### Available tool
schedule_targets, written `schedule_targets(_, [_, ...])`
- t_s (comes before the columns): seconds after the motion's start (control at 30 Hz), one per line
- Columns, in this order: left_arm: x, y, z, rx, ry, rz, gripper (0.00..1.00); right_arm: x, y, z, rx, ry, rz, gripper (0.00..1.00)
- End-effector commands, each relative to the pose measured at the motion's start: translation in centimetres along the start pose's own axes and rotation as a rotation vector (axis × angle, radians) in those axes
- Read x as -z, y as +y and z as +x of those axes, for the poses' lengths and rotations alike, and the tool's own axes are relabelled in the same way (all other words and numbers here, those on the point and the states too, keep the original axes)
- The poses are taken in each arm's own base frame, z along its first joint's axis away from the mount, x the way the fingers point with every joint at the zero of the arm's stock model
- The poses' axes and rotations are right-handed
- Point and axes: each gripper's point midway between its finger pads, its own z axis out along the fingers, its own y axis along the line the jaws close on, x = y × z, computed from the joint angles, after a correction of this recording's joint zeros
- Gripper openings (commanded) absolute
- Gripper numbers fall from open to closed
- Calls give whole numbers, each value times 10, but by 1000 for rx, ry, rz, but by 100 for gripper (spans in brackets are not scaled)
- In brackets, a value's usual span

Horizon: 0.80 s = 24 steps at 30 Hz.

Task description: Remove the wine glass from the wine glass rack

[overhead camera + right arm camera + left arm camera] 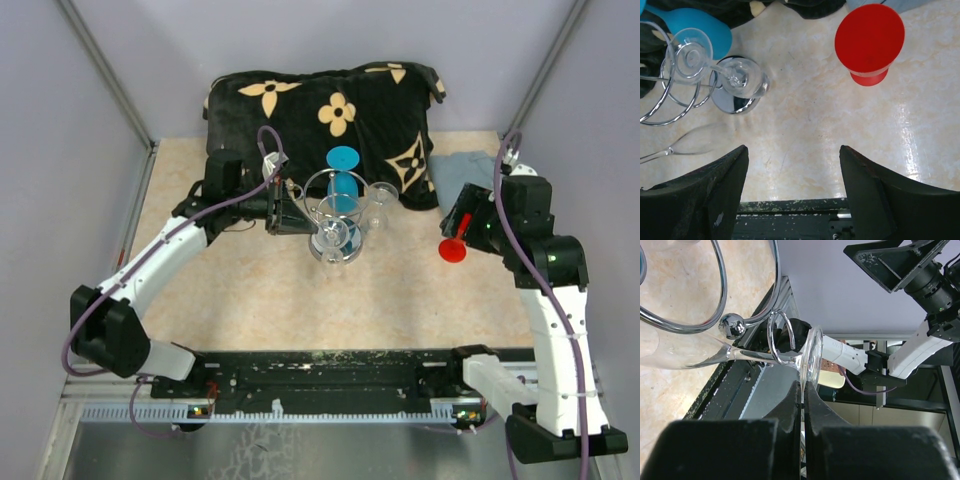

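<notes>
The silver wire wine glass rack [335, 222] stands mid-table on its round shiny base [732, 103]. My left gripper [804, 385] is shut on the round foot of a clear wine glass [811, 357]. That glass hangs upside down, its stem running through the rack's wire loops [720, 295] to the bowl [675, 352]. In the top view the left gripper [293, 212] is at the rack's left side. Another clear wine glass [744, 80] hangs on the rack's right side. My right gripper [792, 155] is open and empty, off to the right of the rack [463, 226].
A blue plastic wine glass [343, 178] is at the rack's far side. A red plastic glass [869, 42] stands below my right gripper. A black flowered cushion [320, 110] and a grey cloth [462, 172] lie at the back.
</notes>
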Motion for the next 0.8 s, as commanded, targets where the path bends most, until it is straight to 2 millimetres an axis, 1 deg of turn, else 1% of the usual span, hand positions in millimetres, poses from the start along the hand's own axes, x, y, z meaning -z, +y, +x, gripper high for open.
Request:
schedule_targets(0.0, [7, -18, 9, -63, 14, 43, 0, 8, 22, -10, -5, -31, -113, 74])
schedule_targets(0.07, [8, -18, 10, -66, 16, 43, 0, 10, 33, -10, -12, -16, -167, 74])
schedule_targets(0.2, [9, -17, 14, -66, 20, 41, 0, 15, 48, -10, -25, 4, -250, 74])
schedule_targets(0.37, [10, -15, 17, -66, 25, 36, 0, 22, 70, -6, -51, 43, -367, 74])
schedule_targets(0.6, [11, -14, 20, -54, 33, 36, 0, 38, 98, -2, -94, 87, -540, 72])
schedule_targets(0.77, [11, -15, 23, -58, 38, 38, 0, 46, 115, 4, -138, 122, -653, 69])
